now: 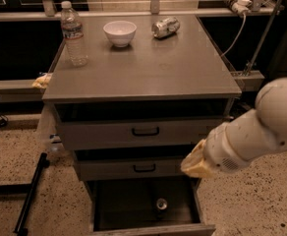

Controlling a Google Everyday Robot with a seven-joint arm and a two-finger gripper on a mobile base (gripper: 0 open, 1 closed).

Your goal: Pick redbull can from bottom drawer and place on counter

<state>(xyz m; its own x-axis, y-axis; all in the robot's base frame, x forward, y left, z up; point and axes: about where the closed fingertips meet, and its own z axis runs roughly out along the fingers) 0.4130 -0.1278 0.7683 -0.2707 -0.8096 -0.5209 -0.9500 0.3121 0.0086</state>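
The redbull can (161, 204) stands upright in the open bottom drawer (119, 208), right of the middle of its dark floor, silver top showing. The counter (148, 70) is the flat grey top of the cabinet. My white arm comes in from the right, and my gripper (196, 164), seen as a yellowish end piece, hangs in front of the cabinet's right side at the height of the middle drawer. It is above and to the right of the can, apart from it.
On the counter's far side stand a water bottle (73, 33), a white bowl (120, 32) and a dented silver can (165, 27) lying down. Two upper drawers with black handles (145, 131) are slightly open. A black pole (30, 195) lies on the floor at left.
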